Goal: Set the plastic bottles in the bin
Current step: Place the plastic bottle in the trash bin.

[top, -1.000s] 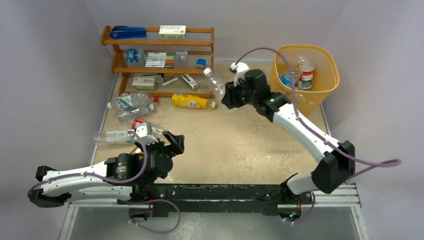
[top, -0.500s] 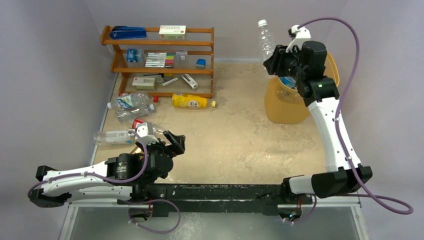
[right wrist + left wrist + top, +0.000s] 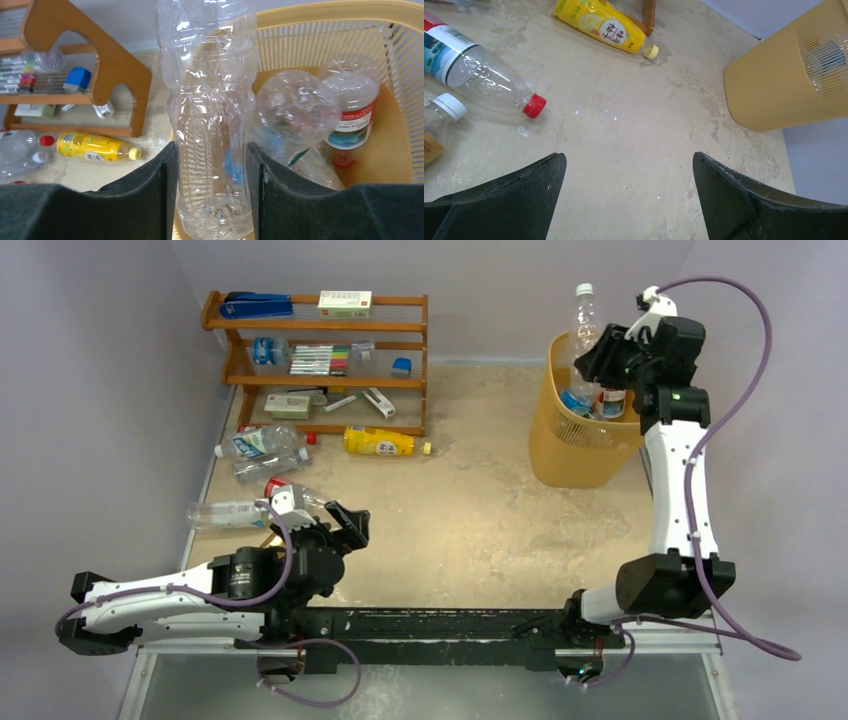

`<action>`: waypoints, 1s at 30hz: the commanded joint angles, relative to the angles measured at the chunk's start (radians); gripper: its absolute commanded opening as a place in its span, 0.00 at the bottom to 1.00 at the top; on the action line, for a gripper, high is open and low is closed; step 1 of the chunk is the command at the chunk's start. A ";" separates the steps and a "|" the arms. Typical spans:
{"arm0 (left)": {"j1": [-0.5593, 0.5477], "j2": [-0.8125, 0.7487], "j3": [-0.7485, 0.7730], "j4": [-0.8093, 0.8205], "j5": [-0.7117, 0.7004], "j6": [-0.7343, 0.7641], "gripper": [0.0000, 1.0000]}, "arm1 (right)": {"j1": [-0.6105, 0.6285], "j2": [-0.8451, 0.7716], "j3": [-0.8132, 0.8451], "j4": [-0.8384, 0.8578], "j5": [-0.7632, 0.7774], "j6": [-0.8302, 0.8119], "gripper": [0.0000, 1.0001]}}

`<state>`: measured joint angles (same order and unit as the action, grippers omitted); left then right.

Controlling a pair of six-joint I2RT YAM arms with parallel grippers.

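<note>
1. A clear ribbed plastic bottle with a white cap (image 3: 585,325) stands upright in the air over the tall yellow-orange plastic bin (image 3: 560,445), towards the bin's left rim.
2. The right gripper (image 3: 603,352) clamps this bottle low on its body. Both fingers press against its sides, and the jaws are closed to the bottle's width.
3. Inside the bin, a clear bottle with a red-and-white label (image 3: 356,112) stands near the wall, with a crumpled clear bottle (image 3: 296,102) just beside it.
4. The bin stands at the far right of the beige table (image 3: 480,520).
5. A yellow bottle with a yellow cap (image 3: 378,443) lies on its side just in front of the brown wooden shelf rack (image 3: 320,325).
6. Several clear bottles (image 3: 262,445) lie in a cluster further left.
7. The left gripper (image 3: 350,525) hangs well above the near left of the table, its jaws spread wide with nothing between them.
8. A clear bottle with a red cap (image 3: 484,75) lies just ahead of the left gripper, to its left.
</note>
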<state>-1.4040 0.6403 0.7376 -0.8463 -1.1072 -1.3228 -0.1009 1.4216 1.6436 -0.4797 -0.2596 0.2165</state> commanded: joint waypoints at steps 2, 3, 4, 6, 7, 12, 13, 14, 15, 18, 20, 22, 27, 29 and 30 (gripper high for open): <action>-0.006 -0.009 -0.007 0.009 -0.017 0.006 0.98 | -0.110 0.023 0.028 0.035 -0.119 0.043 0.42; -0.005 -0.013 -0.007 0.008 -0.017 0.006 0.98 | -0.123 0.031 0.030 0.033 -0.120 0.046 0.42; -0.007 -0.017 -0.009 0.008 -0.018 0.007 0.98 | -0.135 0.036 0.029 0.031 -0.116 0.047 0.42; -0.006 -0.023 -0.009 0.006 -0.018 0.008 0.98 | -0.159 0.040 0.028 0.024 -0.094 0.046 0.42; -0.006 -0.027 -0.009 0.003 -0.019 0.009 0.98 | -0.166 0.040 0.028 0.021 -0.071 0.046 0.42; -0.007 -0.043 -0.001 -0.015 -0.025 0.017 0.98 | -0.195 0.039 0.021 0.019 -0.039 0.046 0.44; -0.006 -0.047 0.002 -0.018 -0.025 0.022 0.98 | -0.195 0.041 0.020 0.019 -0.028 0.045 0.44; -0.006 -0.050 0.005 -0.021 -0.026 0.024 0.98 | -0.195 0.043 0.019 0.016 -0.015 0.042 0.45; -0.006 -0.054 0.008 -0.025 -0.029 0.027 0.98 | -0.196 0.046 0.019 0.012 0.003 0.039 0.45; -0.007 -0.062 0.014 -0.035 -0.029 0.031 0.98 | -0.199 0.038 0.014 0.004 0.041 0.038 0.45; -0.007 -0.071 0.014 -0.039 -0.027 0.034 0.98 | -0.201 0.022 0.009 0.015 0.037 0.046 0.46; -0.006 -0.079 0.011 -0.042 -0.027 0.035 0.98 | -0.201 0.015 0.006 0.020 0.014 0.051 0.49; -0.007 -0.096 -0.003 -0.032 -0.021 0.034 0.98 | -0.201 0.008 -0.001 0.030 -0.018 0.062 0.63; -0.007 -0.097 -0.008 -0.028 -0.016 0.032 0.98 | -0.200 -0.006 -0.013 0.040 -0.028 0.057 0.69; -0.006 -0.098 -0.009 -0.025 -0.014 0.032 0.98 | -0.200 -0.014 -0.021 0.045 -0.040 0.055 0.70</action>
<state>-1.4040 0.5495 0.7364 -0.8837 -1.1076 -1.3151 -0.2970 1.4750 1.6382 -0.4805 -0.2569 0.2676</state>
